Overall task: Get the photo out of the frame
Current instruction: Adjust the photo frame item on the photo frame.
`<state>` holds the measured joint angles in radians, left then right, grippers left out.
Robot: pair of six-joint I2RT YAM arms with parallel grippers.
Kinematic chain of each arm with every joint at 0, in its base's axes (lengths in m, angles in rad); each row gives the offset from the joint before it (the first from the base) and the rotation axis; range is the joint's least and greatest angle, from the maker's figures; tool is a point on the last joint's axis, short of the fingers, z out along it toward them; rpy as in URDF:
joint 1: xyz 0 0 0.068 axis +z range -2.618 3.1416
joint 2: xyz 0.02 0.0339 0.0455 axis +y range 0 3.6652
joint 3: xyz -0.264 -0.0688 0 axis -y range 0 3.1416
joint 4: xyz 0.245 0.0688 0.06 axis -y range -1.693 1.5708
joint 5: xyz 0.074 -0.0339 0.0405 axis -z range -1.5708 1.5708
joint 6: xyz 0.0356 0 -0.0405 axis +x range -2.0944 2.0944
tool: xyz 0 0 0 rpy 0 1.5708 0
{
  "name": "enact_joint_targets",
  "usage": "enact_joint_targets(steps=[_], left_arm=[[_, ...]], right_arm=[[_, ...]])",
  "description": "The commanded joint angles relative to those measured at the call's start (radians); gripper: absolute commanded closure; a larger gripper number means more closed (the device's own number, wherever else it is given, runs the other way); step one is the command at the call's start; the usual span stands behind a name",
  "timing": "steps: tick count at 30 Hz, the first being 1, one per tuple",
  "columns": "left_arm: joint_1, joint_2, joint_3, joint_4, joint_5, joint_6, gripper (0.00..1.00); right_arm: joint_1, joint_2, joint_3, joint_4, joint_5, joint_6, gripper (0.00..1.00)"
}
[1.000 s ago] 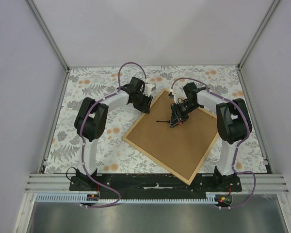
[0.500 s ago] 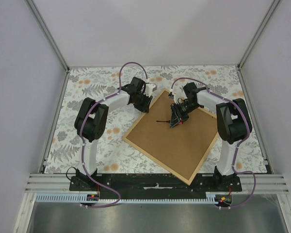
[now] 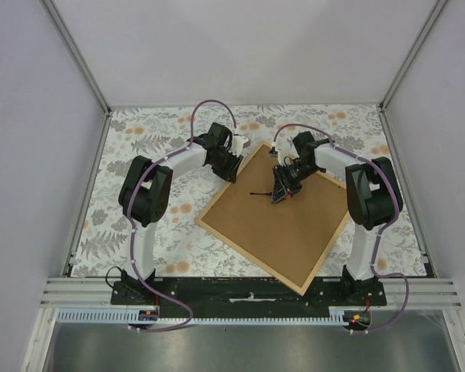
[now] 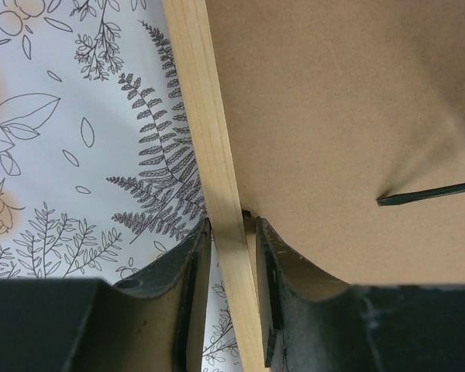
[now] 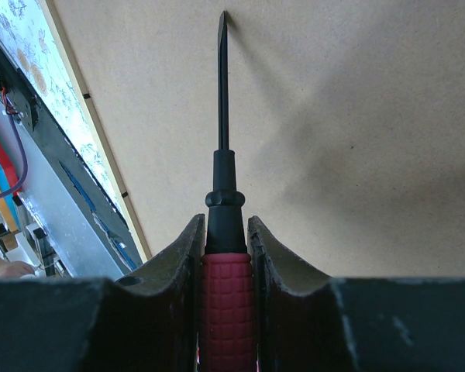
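Observation:
The frame [image 3: 287, 225] lies face down on the flowered table, turned like a diamond, brown back board up. The photo is hidden beneath that board. My left gripper [image 3: 230, 166] sits at the frame's upper-left edge. In the left wrist view the left gripper [image 4: 232, 225] is partly open across the light wooden strip [image 4: 205, 132], one finger outside it and one on the board. My right gripper [image 3: 284, 189] hovers over the board's upper middle. The right gripper [image 5: 226, 221] is shut on a red-handled screwdriver [image 5: 225, 186], whose black blade points at the board.
The flowered tablecloth [image 3: 139, 128] surrounds the frame. Grey walls and metal posts close in the table on three sides. A black base rail [image 3: 248, 291] runs along the near edge, close to the frame's lowest corner. The screwdriver's tip [image 4: 426, 192] shows in the left wrist view.
My left gripper's jaws have closed in on the frame's wooden strip. The right arm and the screwdriver have stayed still.

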<state>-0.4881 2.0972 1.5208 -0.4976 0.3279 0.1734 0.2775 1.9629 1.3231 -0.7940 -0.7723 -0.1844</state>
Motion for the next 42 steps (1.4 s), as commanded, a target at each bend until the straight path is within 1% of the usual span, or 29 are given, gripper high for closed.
enact_joint_targets(steps=[1,3,6,10,13,16,18,23,25,28,31,34,38,42], left_arm=[[-0.003,-0.011,0.03,-0.012,-0.015,0.014,0.67],[-0.001,-0.002,0.038,-0.009,0.006,0.003,0.66],[-0.003,0.006,0.05,-0.009,0.057,-0.017,0.6],[-0.001,0.014,0.062,-0.016,0.083,-0.026,0.57],[-0.003,0.015,0.064,-0.016,0.059,-0.028,0.58],[0.002,0.012,0.055,0.005,0.027,-0.044,0.62],[0.003,0.014,0.052,0.013,0.026,-0.051,0.65],[0.003,0.018,0.052,0.013,0.03,-0.051,0.66],[0.003,0.018,0.049,0.016,0.036,-0.052,0.66],[0.003,0.018,0.049,0.014,0.06,-0.061,0.61],[0.0,0.02,0.045,0.019,0.056,-0.075,0.58],[0.0,0.026,0.042,0.025,0.028,-0.08,0.58],[-0.003,0.024,0.036,0.037,-0.035,-0.078,0.64],[-0.004,0.02,0.024,0.051,-0.072,-0.078,0.64]], right_arm=[[0.0,-0.029,0.018,0.01,0.022,-0.009,1.0],[0.0,-0.03,0.018,0.009,0.021,-0.009,1.0],[0.002,-0.033,0.016,0.009,0.021,-0.009,1.0],[0.0,-0.035,0.014,0.009,0.021,-0.01,1.0],[0.002,-0.035,0.014,0.009,0.019,-0.01,1.0],[0.002,-0.036,0.016,0.009,0.018,-0.01,1.0],[0.002,-0.036,0.014,0.009,0.018,-0.012,1.0],[0.002,-0.039,0.013,0.009,0.016,-0.012,1.0],[0.002,-0.039,0.013,0.009,0.016,-0.013,1.0],[0.002,-0.036,0.014,0.009,0.016,-0.012,1.0],[0.003,-0.038,0.014,0.009,0.016,-0.012,1.0],[0.002,-0.038,0.014,0.009,0.016,-0.012,1.0],[0.005,-0.041,0.014,0.009,0.015,-0.012,1.0],[0.005,-0.041,0.014,0.009,0.015,-0.012,1.0]])
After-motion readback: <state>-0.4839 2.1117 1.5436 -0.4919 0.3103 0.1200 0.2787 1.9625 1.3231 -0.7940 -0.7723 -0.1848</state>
